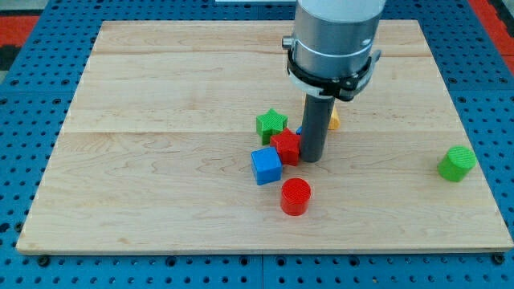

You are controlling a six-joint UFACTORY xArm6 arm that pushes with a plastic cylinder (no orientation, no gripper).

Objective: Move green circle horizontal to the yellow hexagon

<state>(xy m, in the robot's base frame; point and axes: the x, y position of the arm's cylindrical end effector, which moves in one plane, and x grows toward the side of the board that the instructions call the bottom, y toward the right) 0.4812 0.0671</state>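
The green circle block [457,163] stands alone near the board's right edge. The yellow hexagon [334,120] shows only as a small sliver at the board's middle, mostly hidden behind my rod. My tip [312,156] rests at the board's middle, touching the right side of a red star-shaped block [285,147] and just below-left of the yellow hexagon. The green circle is far to the right of my tip and somewhat lower in the view than the hexagon.
A green star [271,123], a blue cube [266,165] and a red cylinder [295,196] cluster left of and below my tip. A sliver of another blue block [299,131] shows by the rod. The wooden board [161,96] lies on a blue pegboard.
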